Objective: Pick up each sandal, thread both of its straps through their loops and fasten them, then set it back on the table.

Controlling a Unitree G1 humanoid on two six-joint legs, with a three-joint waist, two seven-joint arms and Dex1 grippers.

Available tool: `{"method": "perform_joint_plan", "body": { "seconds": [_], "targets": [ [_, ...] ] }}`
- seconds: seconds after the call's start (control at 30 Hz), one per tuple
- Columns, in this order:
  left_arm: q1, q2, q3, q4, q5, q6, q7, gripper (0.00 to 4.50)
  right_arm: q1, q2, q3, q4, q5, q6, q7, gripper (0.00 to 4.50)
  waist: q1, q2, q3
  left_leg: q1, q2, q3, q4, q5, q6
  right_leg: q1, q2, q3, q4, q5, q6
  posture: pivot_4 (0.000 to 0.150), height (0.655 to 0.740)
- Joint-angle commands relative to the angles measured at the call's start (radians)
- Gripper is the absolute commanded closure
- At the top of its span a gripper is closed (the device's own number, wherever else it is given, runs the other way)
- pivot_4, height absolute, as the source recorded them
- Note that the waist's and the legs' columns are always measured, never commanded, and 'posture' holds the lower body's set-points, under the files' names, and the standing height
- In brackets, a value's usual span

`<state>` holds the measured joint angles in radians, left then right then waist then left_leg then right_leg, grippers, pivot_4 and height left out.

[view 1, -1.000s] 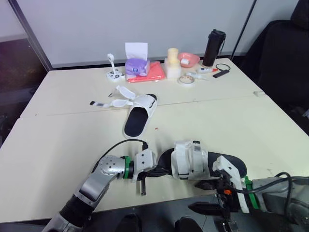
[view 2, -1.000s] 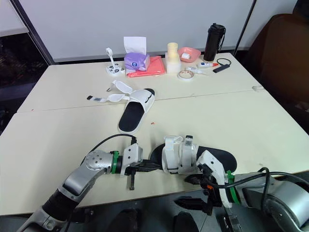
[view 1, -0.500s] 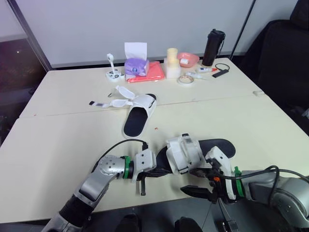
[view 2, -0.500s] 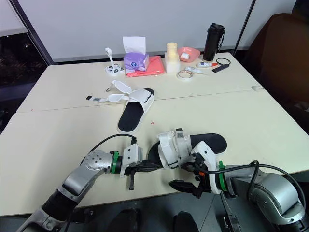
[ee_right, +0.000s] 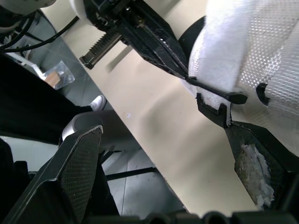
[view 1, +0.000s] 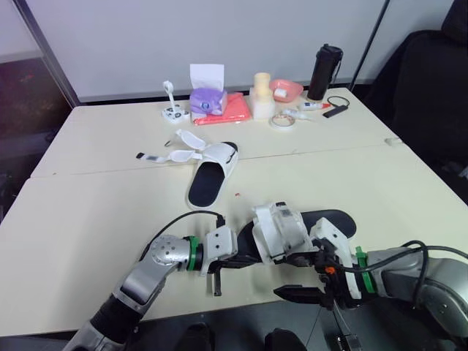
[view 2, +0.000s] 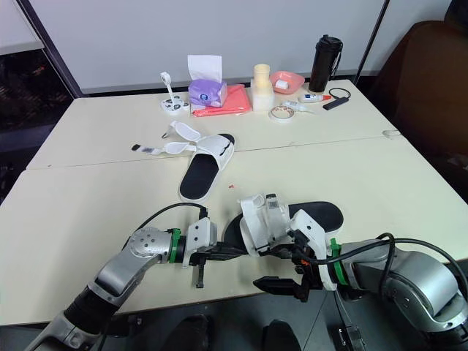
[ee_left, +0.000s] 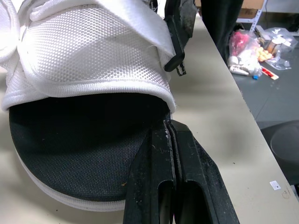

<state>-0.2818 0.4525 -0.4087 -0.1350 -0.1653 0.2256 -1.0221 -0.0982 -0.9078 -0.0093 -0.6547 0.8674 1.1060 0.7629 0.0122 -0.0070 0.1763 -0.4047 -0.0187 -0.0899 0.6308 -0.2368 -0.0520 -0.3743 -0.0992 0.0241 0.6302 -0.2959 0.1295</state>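
Observation:
The near sandal (view 1: 300, 228), black-soled with white mesh straps, lies by the table's front edge, its strapped part tipped up. My left gripper (view 1: 248, 257) is shut on nothing, against the rim of its sole at the toe end, seen close in the left wrist view as the gripper (ee_left: 169, 135) touching the black sole (ee_left: 79, 154). My right gripper (view 1: 289, 276) stands open beside the straps; in the right wrist view one finger (ee_right: 254, 161) touches a white strap (ee_right: 247, 60) at its black loop, and the other finger (ee_right: 77, 172) hangs off the table edge. A second sandal (view 1: 208, 172) lies farther back, straps spread out to the left.
At the back of the table (view 1: 88, 219) stand a purple tissue box (view 1: 207, 99), a red cloth (view 1: 230, 110), a black bottle (view 1: 324, 72), a pink bowl (view 1: 285, 89) and a tape roll (view 1: 281, 121). The front edge runs right under both grippers.
The near sandal has slid left and its strapped part has tipped up. My right gripper moved from the heel in to the straps. The left gripper has held still.

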Motion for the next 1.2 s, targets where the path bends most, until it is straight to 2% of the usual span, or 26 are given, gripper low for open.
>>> {"method": "perform_joint_plan", "body": {
  "seconds": [0.03, 0.07, 0.17, 0.4, 0.43, 0.77, 0.8, 0.83, 1.0, 1.2],
  "targets": [
    [0.011, 0.011, -0.025, 0.038, 0.029, 0.013, -0.005, 4.50, -0.016, -0.001, 0.020, -0.010, -0.007, -0.034, 0.030, 0.02, 0.000, 0.000, 0.000, 0.000, 0.000, 0.000, 0.000, 0.000, 0.000, 0.000, 0.000, 0.000, 0.000, 0.000, 0.000, 0.150, 0.7400],
    [0.011, 0.011, -0.025, 0.038, 0.030, 0.012, -0.005, 4.50, -0.019, 0.000, 0.026, -0.002, -0.013, -0.038, 0.032, 0.02, 0.000, 0.000, 0.000, 0.000, 0.000, 0.000, 0.000, 0.000, 0.000, 0.000, 0.000, 0.000, 0.000, 0.000, 0.000, 0.150, 0.7400],
    [0.012, 0.011, -0.025, 0.035, 0.030, 0.015, -0.002, 4.50, -0.030, 0.012, 0.036, 0.022, -0.027, -0.048, 0.029, 0.73, 0.000, 0.000, 0.000, 0.000, 0.000, 0.000, 0.000, 0.000, 0.000, 0.000, 0.000, 0.000, 0.000, 0.000, 0.000, 0.150, 0.7400],
    [0.014, 0.014, -0.023, 0.032, 0.031, 0.018, 0.001, 4.50, -0.044, 0.027, 0.064, 0.062, -0.059, -0.051, 0.027, 4.25, 0.000, 0.000, 0.000, 0.000, 0.000, 0.000, 0.000, 0.000, 0.000, 0.000, 0.000, 0.000, 0.000, 0.000, 0.000, 0.150, 0.7400],
    [0.014, 0.014, -0.023, 0.032, 0.031, 0.017, 0.001, 4.50, -0.045, 0.030, 0.065, 0.067, -0.059, -0.046, 0.026, 4.45, 0.000, 0.000, 0.000, 0.000, 0.000, 0.000, 0.000, 0.000, 0.000, 0.000, 0.000, 0.000, 0.000, 0.000, 0.000, 0.150, 0.7400],
    [0.009, 0.012, -0.024, 0.036, 0.031, 0.013, -0.001, 4.50, -0.006, 0.015, 0.077, 0.075, -0.073, -0.038, 0.036, 4.45, 0.000, 0.000, 0.000, 0.000, 0.000, 0.000, 0.000, 0.000, 0.000, 0.000, 0.000, 0.000, 0.000, 0.000, 0.000, 0.150, 0.7400],
    [0.009, 0.013, -0.024, 0.036, 0.031, 0.012, -0.002, 4.50, 0.000, 0.011, 0.075, 0.078, -0.074, -0.037, 0.041, 3.93, 0.000, 0.000, 0.000, 0.000, 0.000, 0.000, 0.000, 0.000, 0.000, 0.000, 0.000, 0.000, 0.000, 0.000, 0.000, 0.150, 0.7400],
    [0.010, 0.013, -0.024, 0.035, 0.031, 0.013, -0.001, 4.50, 0.009, 0.004, 0.069, 0.082, -0.077, -0.041, 0.048, 3.63, 0.000, 0.000, 0.000, 0.000, 0.000, 0.000, 0.000, 0.000, 0.000, 0.000, 0.000, 0.000, 0.000, 0.000, 0.000, 0.150, 0.7400],
    [0.008, 0.013, -0.024, 0.039, 0.031, 0.010, -0.003, 4.50, -0.008, 0.011, 0.029, 0.147, -0.084, -0.040, 0.038, 1.15, 0.000, 0.000, 0.000, 0.000, 0.000, 0.000, 0.000, 0.000, 0.000, 0.000, 0.000, 0.000, 0.000, 0.000, 0.000, 0.150, 0.7400],
    [0.009, 0.014, -0.025, 0.041, 0.032, 0.005, -0.003, 4.50, -0.043, 0.027, -0.035, 0.146, -0.011, 0.005, 0.040, 1.15, 0.001, 0.000, 0.000, 0.000, 0.000, 0.000, 0.000, 0.000, 0.000, 0.000, 0.000, 0.000, 0.000, 0.000, 0.000, 0.150, 0.7400]
  ]
}}
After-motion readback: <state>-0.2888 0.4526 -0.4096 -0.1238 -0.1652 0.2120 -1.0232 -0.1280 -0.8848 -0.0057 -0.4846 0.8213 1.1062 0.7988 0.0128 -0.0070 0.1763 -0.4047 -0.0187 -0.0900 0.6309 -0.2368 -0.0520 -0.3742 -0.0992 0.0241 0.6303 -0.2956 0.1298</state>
